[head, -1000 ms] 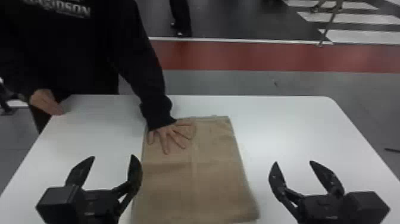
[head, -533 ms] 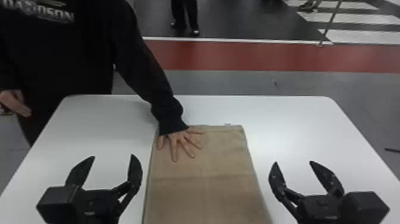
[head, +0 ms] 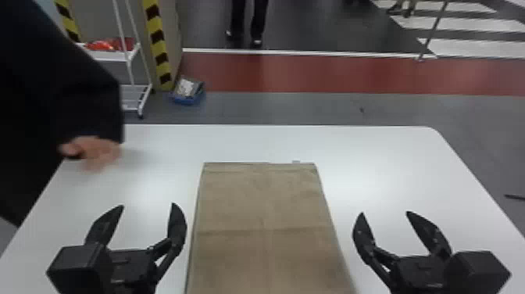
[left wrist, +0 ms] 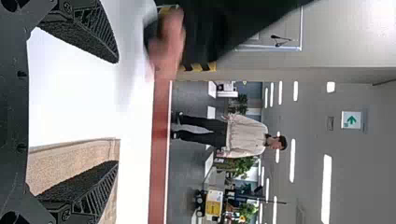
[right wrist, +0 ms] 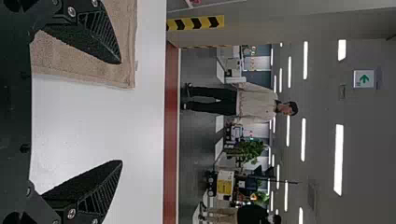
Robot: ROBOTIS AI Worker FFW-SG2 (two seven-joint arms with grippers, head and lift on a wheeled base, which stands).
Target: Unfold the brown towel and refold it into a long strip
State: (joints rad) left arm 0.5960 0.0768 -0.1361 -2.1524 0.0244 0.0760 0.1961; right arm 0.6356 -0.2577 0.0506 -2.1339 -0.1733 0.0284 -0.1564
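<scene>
Presently, black two-fingered left gripper (head: 148,205) and matching right gripper (head: 384,213) gape wide, empty; between them, folded rectangular brown towel (head: 265,219) lies flat on white table (head: 390,164). Unfolding looks unstarted; next, likely, lower and pinch top layer's edge.

White sign (left wrist: 351,120) with green arrow, high up in the background.

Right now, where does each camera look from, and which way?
Head: high up, facing forward and down at the towel; left gripper and right gripper show.
Left wrist: on that arm, facing ahead across the table; its open jaws show.
Right wrist: likewise, on the other arm.
The wrist views share towel and red floor stripe.
</scene>
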